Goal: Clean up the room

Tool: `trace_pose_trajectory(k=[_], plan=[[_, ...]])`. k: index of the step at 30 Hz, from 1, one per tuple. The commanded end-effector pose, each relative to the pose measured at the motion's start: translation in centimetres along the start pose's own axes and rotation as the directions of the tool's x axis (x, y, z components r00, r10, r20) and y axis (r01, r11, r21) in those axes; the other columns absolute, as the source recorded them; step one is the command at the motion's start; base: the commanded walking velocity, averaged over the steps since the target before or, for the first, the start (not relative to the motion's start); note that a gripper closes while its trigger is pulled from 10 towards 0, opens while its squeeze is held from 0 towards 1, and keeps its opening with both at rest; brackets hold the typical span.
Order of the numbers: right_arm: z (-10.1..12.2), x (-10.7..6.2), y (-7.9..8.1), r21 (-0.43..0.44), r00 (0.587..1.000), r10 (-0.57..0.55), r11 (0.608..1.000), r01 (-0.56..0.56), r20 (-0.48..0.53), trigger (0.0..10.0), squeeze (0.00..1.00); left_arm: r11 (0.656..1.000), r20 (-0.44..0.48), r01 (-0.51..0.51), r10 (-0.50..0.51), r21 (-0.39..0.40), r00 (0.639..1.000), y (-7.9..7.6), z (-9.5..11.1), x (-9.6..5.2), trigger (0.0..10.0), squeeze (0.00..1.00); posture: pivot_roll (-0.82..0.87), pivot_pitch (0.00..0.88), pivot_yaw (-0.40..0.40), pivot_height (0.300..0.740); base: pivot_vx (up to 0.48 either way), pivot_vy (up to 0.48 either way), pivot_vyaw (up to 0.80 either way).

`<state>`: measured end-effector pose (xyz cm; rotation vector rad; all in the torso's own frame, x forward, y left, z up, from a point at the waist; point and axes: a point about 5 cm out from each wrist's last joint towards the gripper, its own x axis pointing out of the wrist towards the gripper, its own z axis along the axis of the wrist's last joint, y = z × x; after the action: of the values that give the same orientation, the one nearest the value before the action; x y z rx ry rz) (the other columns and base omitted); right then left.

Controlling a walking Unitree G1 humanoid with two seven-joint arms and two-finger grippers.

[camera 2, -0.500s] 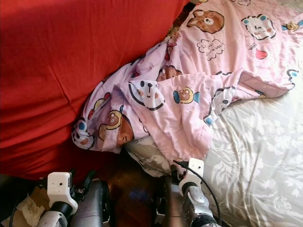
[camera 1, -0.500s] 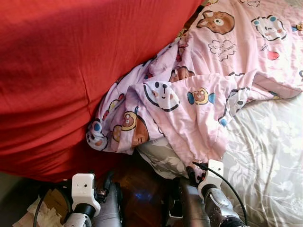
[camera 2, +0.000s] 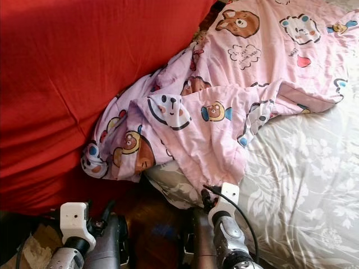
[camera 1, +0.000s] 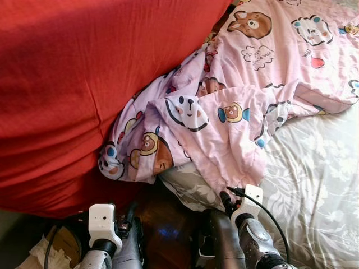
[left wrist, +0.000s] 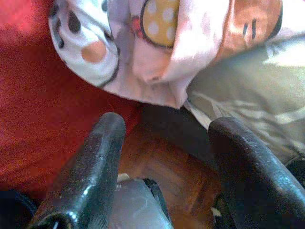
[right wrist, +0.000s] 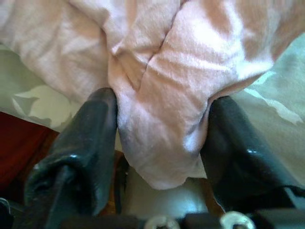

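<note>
Standing at the bed's [camera 1: 314, 185] near corner, with a pink blanket [camera 1: 241, 106] lying rumpled across the grey floral sheet and bunching against a big red cushion [camera 1: 73, 84] along the bed's left edge. Blanket's lowest fold drooping over the corner toward the wooden floor [camera 1: 162, 224], likely why both arms are being kept low here: that hanging hem is the easiest part to catch.

Right gripper [right wrist: 159, 138] reaching into that hem at the corner, jaws spread wide with a thick fold of pink cloth sitting between the two fingers [right wrist: 81, 138], cloth touching both, not yet pinched. Looking like the start of a grasp, for pulling the blanket straight over the bed.

Left gripper [left wrist: 164, 157] hovering lower, just beside the corner and above the floor, jaws also wide and holding nothing; blanket's cartoon-printed end hanging ahead of it, apart from the fingers. Probably waiting to take a second hold once the right side closes.

Crumpled paper [camera 1: 47, 255] lying on the floor off the bed's near-left side.
</note>
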<state>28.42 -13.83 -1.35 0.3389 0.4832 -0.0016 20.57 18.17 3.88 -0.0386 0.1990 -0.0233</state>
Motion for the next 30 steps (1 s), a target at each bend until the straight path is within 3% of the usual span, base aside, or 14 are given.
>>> trace_pose_trajectory(k=[1,8,16,23,25,29,30], plan=[[-0.5,-0.2,-0.2,0.011,1.0,0.004,1.0,-0.004,-0.013,0.0,0.0,1.0,-0.045,-0.003,0.003,0.009,0.999,-0.2,-1.2,-0.5,10.0,0.0,0.14,0.319,-0.093,0.624,0.0,0.0,0.0],[-0.5,-0.2,-0.5,0.01,1.0,0.009,1.0,-0.009,-0.018,0.0,0.0,1.0,-0.063,-0.013,0.014,0.006,0.998,0.0,-2.1,0.2,10.0,0.0,0.14,0.27,-0.105,0.624,0.0,0.0,0.0],[-1.6,-0.8,-0.8,0.025,0.999,0.024,0.999,-0.023,-0.04,0.0,0.0,0.999,-0.156,-0.043,0.044,0.008,0.987,0.6,-4.9,1.1,10.0,0.0,0.12,0.172,-0.11,0.624,0.0,0.0,0.0],[-3.2,-1.9,-2.6,0.02,0.998,-0.015,1.0,0.016,-0.069,0.0,0.0,0.996,-0.247,-0.084,0.083,0.006,0.965,1.2,-7.0,1.0,10.0,0.0,0.09,0.111,-0.094,0.624,0.0,0.0,0.0],[-4.4,-2.8,-3.8,-0.005,0.992,-0.05,0.999,0.05,-0.113,0.0,0.0,0.995,-0.292,-0.096,0.099,0.023,0.951,1.6,-8.1,0.7,10.0,0.0,0.08,0.092,-0.085,0.624,0.0,0.0,0.0],[-5.4,-3.5,-4.5,-0.038,0.985,-0.078,0.997,0.073,-0.154,0.0,0.0,0.994,-0.338,-0.1,0.107,0.04,0.935,2.0,-9.0,0.3,10.0,0.0,0.08,0.075,-0.066,0.624,0.0,0.0,0.0],[-6.3,-4.0,-5.0,-0.083,0.976,-0.098,0.993,0.083,-0.197,4.5,0.0,0.994,-0.37,-0.098,0.111,0.053,0.922,2.3,-9.6,0.0,10.0,0.0,0.07,0.075,-0.056,0.624,0.0,0.0,0.0]])
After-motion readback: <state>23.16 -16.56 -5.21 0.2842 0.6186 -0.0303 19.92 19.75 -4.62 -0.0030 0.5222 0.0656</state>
